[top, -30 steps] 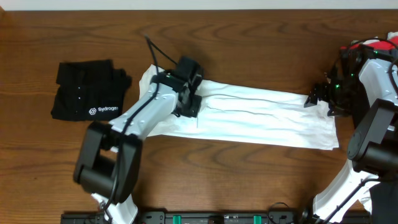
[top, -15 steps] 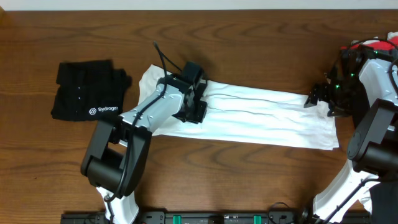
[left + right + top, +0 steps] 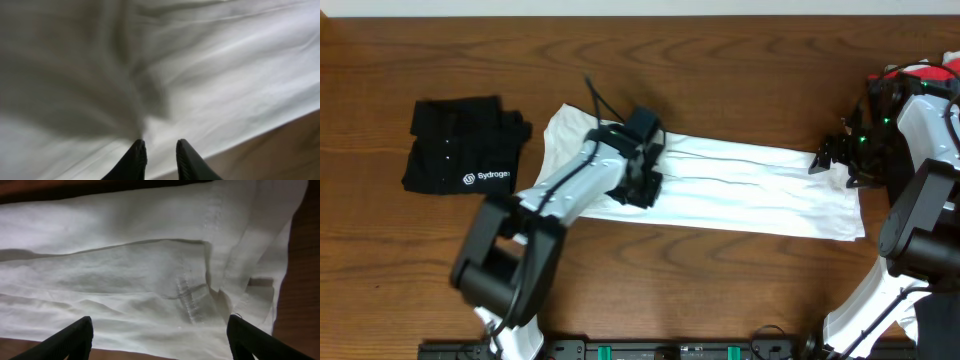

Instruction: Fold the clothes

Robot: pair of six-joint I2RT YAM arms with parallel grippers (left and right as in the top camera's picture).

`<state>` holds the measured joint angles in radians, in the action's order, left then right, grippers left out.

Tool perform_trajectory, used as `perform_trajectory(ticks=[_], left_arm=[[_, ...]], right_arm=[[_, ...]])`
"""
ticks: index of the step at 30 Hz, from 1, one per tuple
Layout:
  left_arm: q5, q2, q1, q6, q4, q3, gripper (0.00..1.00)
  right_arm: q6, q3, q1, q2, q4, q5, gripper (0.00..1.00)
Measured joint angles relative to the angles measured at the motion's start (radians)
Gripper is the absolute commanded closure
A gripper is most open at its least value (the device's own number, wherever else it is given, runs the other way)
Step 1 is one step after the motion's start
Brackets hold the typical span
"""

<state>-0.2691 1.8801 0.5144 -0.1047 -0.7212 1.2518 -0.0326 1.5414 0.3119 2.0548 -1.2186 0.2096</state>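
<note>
At the left end effector (image 3: 159,156): parted by only a narrow slit, tips low against the plain white short-sleeved fabric T-shirt (image 3: 750,185), right at the end of a raised crease of cloth. Pinching fabric in that slit or not: cannot tell. At the right end effector (image 3: 159,330): spread wide, holding nothing, hovering just above the T-shirt's right end, near a stitched hem and a bunched corner.

T-shirt itself: laid out as a long band across the brown wooden worktop (image 3: 720,290), rumpled at its left part under the left arm, smoother toward its right. Left of the T-shirt and close beside it: a black folded fabric shirt (image 3: 460,145).

Likely trouble, judged from this layout:
- If lifted or slid with cloth caught between the narrow tips, would drag the crease along and skew the band, spoiling a straight fold.
- If let go cleanly, could leave the ridge standing, to be pressed into the next fold as a lump.
- At the T-shirt's right end, closing on the bunched corner could take several layers or only one, hence an uneven pull against the left side.
- Sliding on smooth wood also possible, with the T-shirt's middle unpinned.

Writing: white "Sydrogen" lettering (image 3: 488,177), with a small emblem before it, on the black shirt. No readable mark on the T-shirt in any view.
</note>
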Motion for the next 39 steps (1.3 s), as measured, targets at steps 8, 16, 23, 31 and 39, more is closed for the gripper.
perform_trajectory(ticks=[8,16,23,31,39], left_arm=[[0.140,-0.193,-0.180,0.014,0.007,0.042,0.66],[0.179,-0.057,-0.377,0.034,0.073,0.041,0.62],[0.171,0.024,-0.451,0.035,0.160,0.037,0.59],[0.113,0.075,-0.459,0.038,0.227,0.037,0.64],[0.088,0.130,-0.461,0.053,0.243,0.037,0.94]], right_arm=[[0.000,0.000,0.000,0.000,0.000,0.000,0.16],[0.000,0.000,0.000,0.000,0.000,0.000,0.16],[0.000,0.000,0.000,0.000,0.000,0.000,0.16],[0.000,0.000,0.000,0.000,0.000,0.000,0.16],[0.000,0.000,0.000,0.000,0.000,0.000,0.16]])
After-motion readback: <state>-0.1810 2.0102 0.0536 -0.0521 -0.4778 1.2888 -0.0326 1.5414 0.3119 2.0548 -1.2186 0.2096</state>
